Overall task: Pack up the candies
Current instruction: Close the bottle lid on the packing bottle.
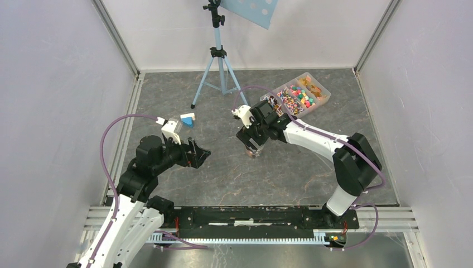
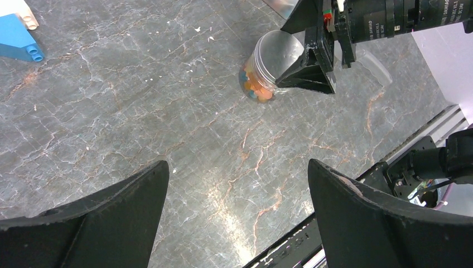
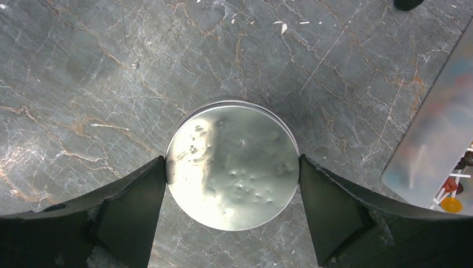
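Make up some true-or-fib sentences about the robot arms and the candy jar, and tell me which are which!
1. The right gripper squeezes the jar's silver lid from both sides. True.
2. The left gripper holds the blue block. False: it is open and empty over the table, and the block lies apart from it.
3. The jar is empty. False: candies show at its bottom.
4. A tray with more sweets sits at the far right of the table. True.
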Available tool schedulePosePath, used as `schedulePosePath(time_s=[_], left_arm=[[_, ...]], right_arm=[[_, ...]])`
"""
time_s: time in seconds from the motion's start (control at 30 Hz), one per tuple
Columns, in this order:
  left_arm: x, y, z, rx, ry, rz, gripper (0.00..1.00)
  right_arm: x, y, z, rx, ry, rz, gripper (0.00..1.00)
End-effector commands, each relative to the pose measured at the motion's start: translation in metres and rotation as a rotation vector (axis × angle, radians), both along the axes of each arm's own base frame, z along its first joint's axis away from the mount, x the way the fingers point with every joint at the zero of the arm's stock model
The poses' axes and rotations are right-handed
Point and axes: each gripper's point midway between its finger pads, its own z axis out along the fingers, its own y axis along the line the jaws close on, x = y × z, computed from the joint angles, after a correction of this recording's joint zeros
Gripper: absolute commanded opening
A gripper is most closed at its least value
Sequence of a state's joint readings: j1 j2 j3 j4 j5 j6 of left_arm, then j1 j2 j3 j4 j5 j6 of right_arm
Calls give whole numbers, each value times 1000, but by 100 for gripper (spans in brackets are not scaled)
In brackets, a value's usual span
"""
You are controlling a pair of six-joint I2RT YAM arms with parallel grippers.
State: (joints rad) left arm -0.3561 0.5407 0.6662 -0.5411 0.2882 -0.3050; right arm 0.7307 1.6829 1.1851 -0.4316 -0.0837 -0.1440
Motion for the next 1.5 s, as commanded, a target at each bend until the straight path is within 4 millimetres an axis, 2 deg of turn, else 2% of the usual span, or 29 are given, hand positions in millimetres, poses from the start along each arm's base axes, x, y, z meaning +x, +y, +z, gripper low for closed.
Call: schedulePosePath(time_s=[0.0, 0.4, 0.8, 0.93, 1.2, 1.37, 1.47], left_arm=[[4, 3, 6, 37, -60, -11, 100], [4, 3, 5, 37, -56, -9, 100], [4, 3, 4, 37, -54, -9, 100], [4, 2, 6, 35, -58, -10, 100], [5, 2, 4, 36, -53, -11, 100], [6, 3, 2, 31, -41, 8, 100], [17, 21, 0, 21, -7, 168, 100]], right_arm=[[4, 5, 3, 7, 10, 24, 89], [-6, -5, 1, -33, 57, 19, 89], [-11, 5, -9, 11, 91, 31, 89], [-13, 0, -8, -13, 89, 22, 90], [-12, 0, -10, 2, 65, 12, 98], [-12, 1, -1, 24, 41, 11, 98], [-12, 1, 14, 51, 12, 10, 98]])
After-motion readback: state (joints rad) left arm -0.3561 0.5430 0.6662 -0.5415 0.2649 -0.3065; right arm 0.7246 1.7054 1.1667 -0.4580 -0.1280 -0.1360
